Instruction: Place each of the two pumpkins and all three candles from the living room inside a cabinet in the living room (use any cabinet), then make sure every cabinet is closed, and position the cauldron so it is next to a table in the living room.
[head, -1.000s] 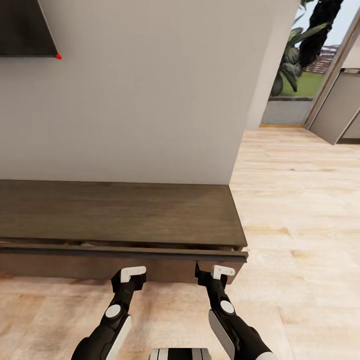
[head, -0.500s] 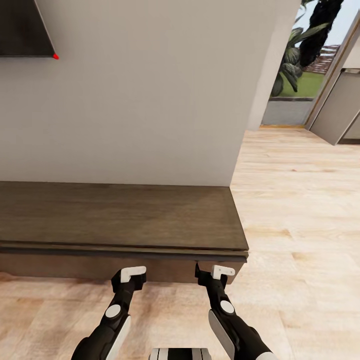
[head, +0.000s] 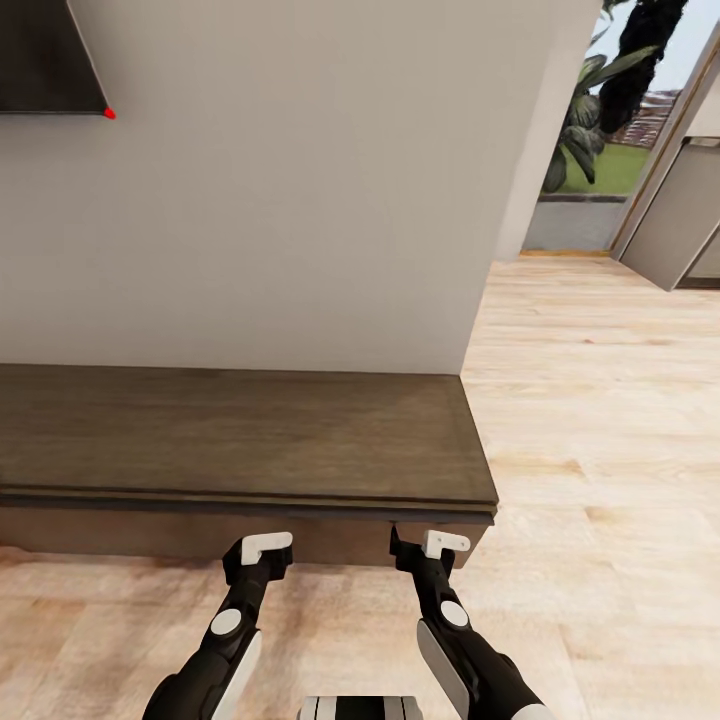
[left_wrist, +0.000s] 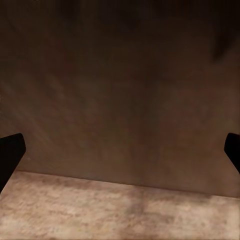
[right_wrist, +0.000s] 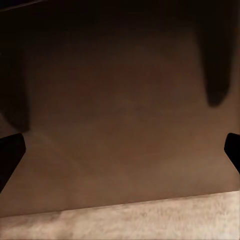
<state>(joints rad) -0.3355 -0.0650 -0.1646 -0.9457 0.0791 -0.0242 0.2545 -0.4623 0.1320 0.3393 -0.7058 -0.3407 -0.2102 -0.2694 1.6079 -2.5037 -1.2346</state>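
The cabinet (head: 240, 430), a long low dark brown wood unit, stands against the white wall, its wide front (head: 200, 535) nearly flush under the top. My left gripper (head: 258, 556) and right gripper (head: 428, 552) hang low just before that front. Close up, the left gripper (left_wrist: 120, 152) and the right gripper (right_wrist: 120, 150) each face brown wood above a strip of floor. Both are open, fingertips (left_wrist: 10, 155) spread wide with nothing between them. The pumpkins, candles, cauldron and table are out of view.
A dark screen corner (head: 45, 55) hangs on the wall at upper left. Light wood floor (head: 600, 420) runs to the right of the cabinet's end, toward a glazed opening with plants (head: 590, 130) and a grey door (head: 680, 220).
The cabinet front has slid inward: the gap along its top edge, wide a second ago, is now a thin line. Both grippers hold the same place in the view.
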